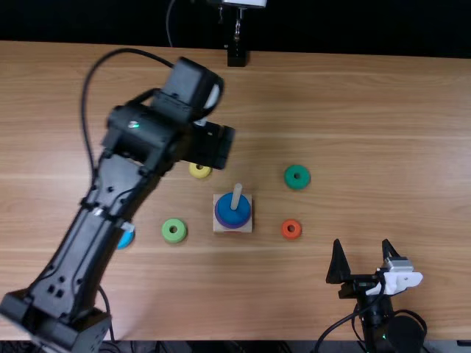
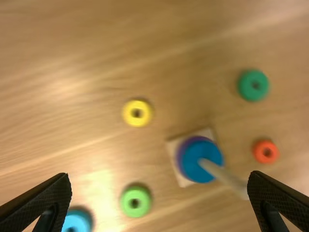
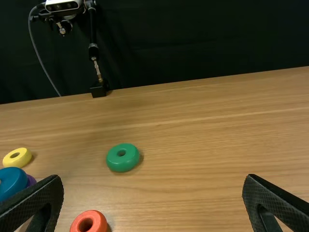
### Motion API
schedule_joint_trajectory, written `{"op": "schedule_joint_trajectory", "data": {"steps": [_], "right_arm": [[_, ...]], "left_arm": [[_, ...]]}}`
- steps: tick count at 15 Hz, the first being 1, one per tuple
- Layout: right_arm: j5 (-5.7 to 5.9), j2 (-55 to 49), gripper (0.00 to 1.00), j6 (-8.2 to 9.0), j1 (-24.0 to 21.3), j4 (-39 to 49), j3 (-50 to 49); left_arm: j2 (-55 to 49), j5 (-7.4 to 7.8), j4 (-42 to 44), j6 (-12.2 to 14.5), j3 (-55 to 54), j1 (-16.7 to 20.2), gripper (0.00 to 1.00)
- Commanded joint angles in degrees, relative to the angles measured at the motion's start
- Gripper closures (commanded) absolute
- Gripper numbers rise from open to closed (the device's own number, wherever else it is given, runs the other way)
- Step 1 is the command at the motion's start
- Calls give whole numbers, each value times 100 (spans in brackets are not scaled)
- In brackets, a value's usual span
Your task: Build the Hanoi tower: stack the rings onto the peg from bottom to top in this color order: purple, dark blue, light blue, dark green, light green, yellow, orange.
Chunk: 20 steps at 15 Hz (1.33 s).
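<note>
My left gripper (image 1: 212, 145) hangs over the table behind the peg; in the left wrist view the left gripper (image 2: 159, 176) is open and empty. My right gripper (image 1: 361, 243) stands open at the near right, as does the right gripper (image 3: 153, 178) in its wrist view. The peg (image 1: 237, 195) carries a dark blue ring (image 1: 232, 212) over a purple ring (image 2: 181, 157). Loose on the table lie a yellow ring (image 1: 199, 170), dark green ring (image 1: 296, 176), orange ring (image 1: 291, 229), light green ring (image 1: 174, 230) and light blue ring (image 1: 126, 237), the last partly covered by the left arm.
The left arm spans the table's left part from the near edge. Behind the table's far edge (image 1: 331, 54) hangs a dark curtain, with a camera stand (image 1: 236, 56) at that edge.
</note>
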Motion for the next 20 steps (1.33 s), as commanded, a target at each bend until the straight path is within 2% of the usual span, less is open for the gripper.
{"op": "schedule_joint_trajectory", "data": {"steps": [1, 2, 3, 4, 6, 7, 8, 9, 10, 12, 15, 20], "right_arm": [[-13, -73, 0, -8, -51, -101, -51], [-13, -73, 0, -8, -51, -91, -51], [-13, -73, 0, -8, -51, -101, -51], [-13, -73, 0, -8, -51, -101, -51], [-13, -73, 0, -8, -51, -101, -51], [-13, -73, 0, -8, -51, -91, -51], [-13, -73, 0, -8, -51, -91, -51], [-13, -73, 0, -8, -51, -101, -51], [-13, -73, 0, -8, -51, -101, -51], [-13, -73, 0, -8, -51, -101, -51], [-13, -73, 0, -8, -51, -101, -51], [-13, -73, 0, -8, -51, -91, -51]], "left_arm": [[-619, -827, -7, -14, -531, 362, 0], [-900, -1186, 14, -4, -1129, 432, 0], [-1138, -1313, 25, 39, -1639, 520, 0], [-1419, -1313, 25, 49, -2228, 775, 0], [-1938, -1123, 425, 91, -3414, 1170, 0], [-2157, -965, 963, 228, -4065, 1267, 0], [-2412, -754, 1554, 492, -4715, 1320, 0], [-2623, -606, 2071, 703, -5260, 1425, 0], [-2781, -458, 2630, 787, -5814, 1566, 0], [-3036, -142, 3537, 787, -6745, 1698, 0], [-3168, -131, 3779, 798, -7404, 1706, 0], [-2729, -100, 3811, 798, -7659, 1698, 0]]}}
